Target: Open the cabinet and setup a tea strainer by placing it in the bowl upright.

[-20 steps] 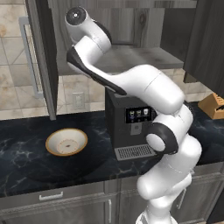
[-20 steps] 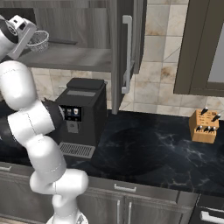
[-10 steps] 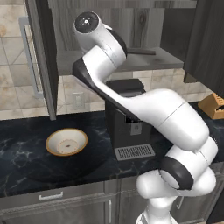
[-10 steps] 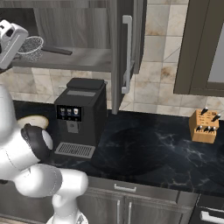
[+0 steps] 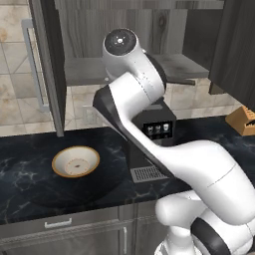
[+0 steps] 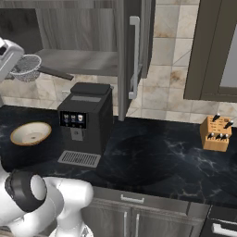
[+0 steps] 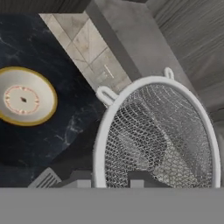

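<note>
The cabinet point(image 6: 83, 28) stands open, its doors point(image 5: 45, 64) swung wide to either side. My gripper point(image 6: 13, 64) is shut on the tea strainer point(image 6: 26, 67), holding it in the air in front of the shelf edge, with its thin handle pointing right. In the hand view the strainer's mesh point(image 7: 155, 135) spreads just beyond my gripper point(image 7: 109, 180). The bowl point(image 5: 75, 162), cream inside with a tan rim, sits on the black counter well below the strainer. It lies off to the left as the bowl point(image 7: 26, 101) in the hand view and also shows as the bowl point(image 6: 31, 133).
A black coffee machine point(image 6: 85, 120) stands on the counter right of the bowl, under the shelf point(image 5: 89, 69). A wooden knife block point(image 6: 216, 133) sits far right. The open right door point(image 6: 134, 55) hangs beside the machine. Grey base cabinets point(image 5: 60, 229) run below.
The strainer has come down from shelf height to below the shelf edge, still in my gripper. The arm's upper links have swung down and toward the camera. The bowl has not moved.
</note>
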